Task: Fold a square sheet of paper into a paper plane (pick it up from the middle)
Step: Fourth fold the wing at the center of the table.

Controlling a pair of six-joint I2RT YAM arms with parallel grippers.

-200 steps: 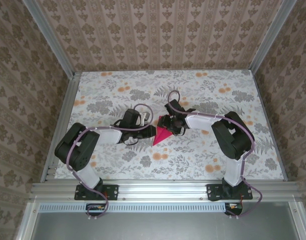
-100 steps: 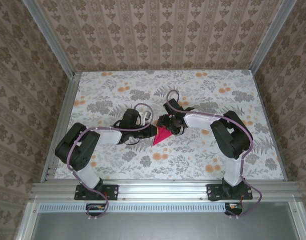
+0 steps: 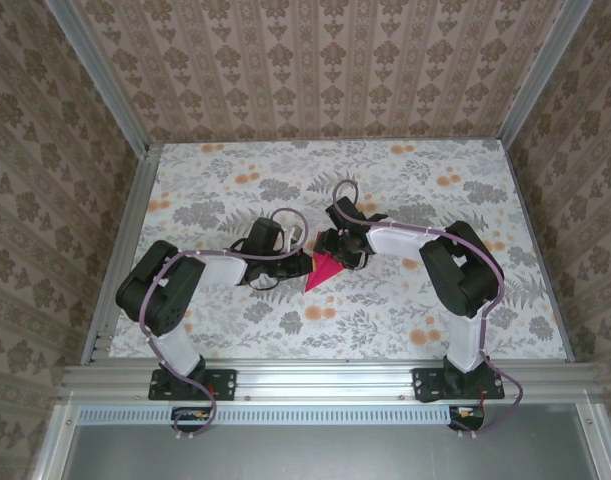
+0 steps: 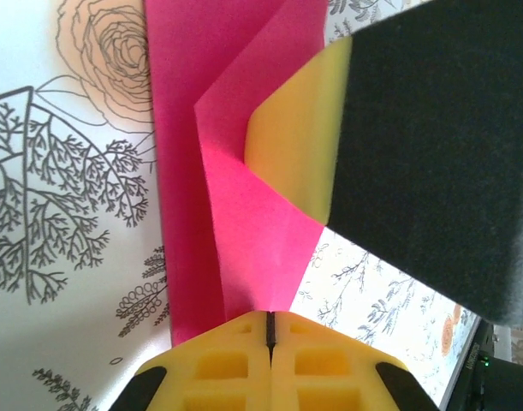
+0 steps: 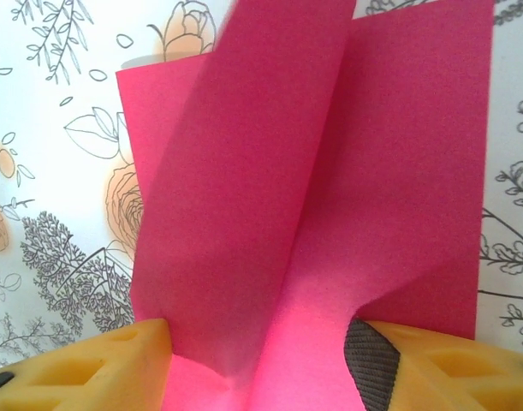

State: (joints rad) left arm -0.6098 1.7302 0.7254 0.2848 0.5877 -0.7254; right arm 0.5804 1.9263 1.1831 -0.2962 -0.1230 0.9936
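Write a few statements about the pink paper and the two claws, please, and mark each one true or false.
1. The left claw is shut on the pink paper. True.
2. The paper lies entirely flat on the table. False: one flap stands up along a crease.
3. The right claw has its jaws apart, with the paper between them. True.
4. The two claws work at opposite ends of the table. False: they meet at the paper, near the middle.
5. The table is plain white. False: it has a flower print.
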